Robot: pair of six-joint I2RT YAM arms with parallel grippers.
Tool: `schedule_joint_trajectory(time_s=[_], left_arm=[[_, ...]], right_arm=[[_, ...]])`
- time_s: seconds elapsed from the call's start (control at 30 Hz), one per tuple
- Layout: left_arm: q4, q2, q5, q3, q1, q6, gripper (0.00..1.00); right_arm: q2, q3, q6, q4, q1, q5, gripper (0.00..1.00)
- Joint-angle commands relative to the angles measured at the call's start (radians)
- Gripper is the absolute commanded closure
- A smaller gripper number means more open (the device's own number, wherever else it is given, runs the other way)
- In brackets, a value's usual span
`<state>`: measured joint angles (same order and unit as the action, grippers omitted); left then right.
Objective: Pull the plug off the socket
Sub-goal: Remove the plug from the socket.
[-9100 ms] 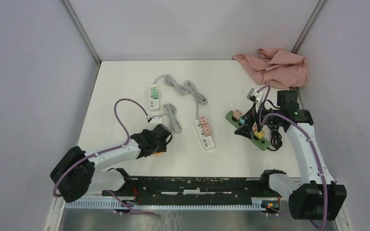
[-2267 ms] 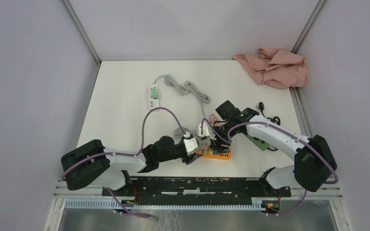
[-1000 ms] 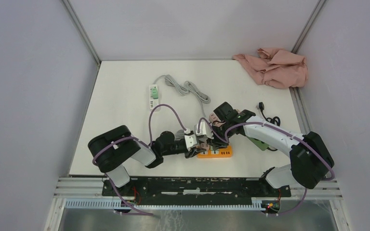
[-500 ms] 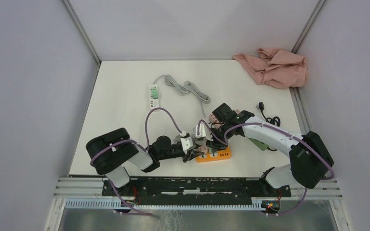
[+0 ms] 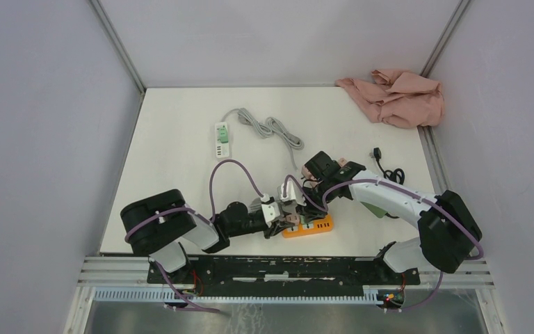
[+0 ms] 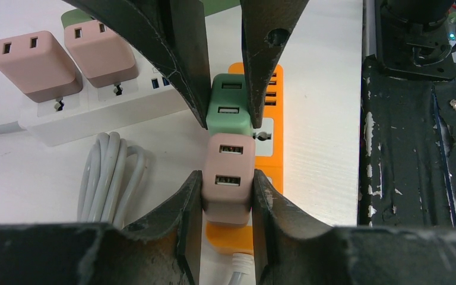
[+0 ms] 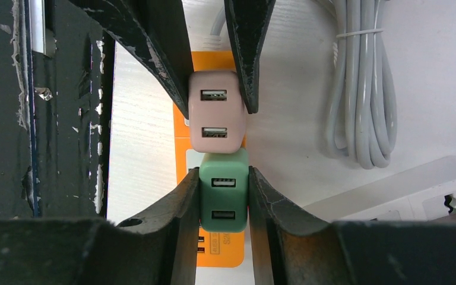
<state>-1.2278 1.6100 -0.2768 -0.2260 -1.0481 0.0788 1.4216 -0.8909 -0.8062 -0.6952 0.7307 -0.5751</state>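
From above, both arms meet over the orange strip (image 5: 313, 227) near the desk's (image 5: 181, 125) front edge. The left wrist view shows the left hand (image 6: 226, 184) clamped on the pink plug (image 6: 228, 172), which stands on the strip and touches the green plug (image 6: 230, 110). The right wrist view shows the right hand (image 7: 223, 178) clamped on that green plug, also standing on the strip.

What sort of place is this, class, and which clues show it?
Probably a robot lab's test cell: a white table between plain walls, two robot arms on a metal rail, and power strips to practise on.
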Motion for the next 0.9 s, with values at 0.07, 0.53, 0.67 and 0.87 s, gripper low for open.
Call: schedule_joint_trajectory(time_s=[0.07,0.53,0.67,0.87], left_arm=[[0.017,0.011,0.022,0.014,-0.021,-0.033,0.97],[0.036,0.017,0.028,0.004,-0.021,-0.024,0.97],[0.035,0.020,0.032,0.002,-0.022,-0.025,0.97],[0.036,0.015,0.034,0.008,-0.023,-0.023,0.97]], right_arm=[[-0.029,0.005,-0.035,0.042,-0.025,0.005,1.00],[-0.014,0.012,-0.078,0.025,0.026,-0.072,1.00],[-0.026,0.000,-0.024,0.063,0.005,0.007,1.00],[-0.079,0.034,-0.130,0.007,-0.078,0.043,1.00]])
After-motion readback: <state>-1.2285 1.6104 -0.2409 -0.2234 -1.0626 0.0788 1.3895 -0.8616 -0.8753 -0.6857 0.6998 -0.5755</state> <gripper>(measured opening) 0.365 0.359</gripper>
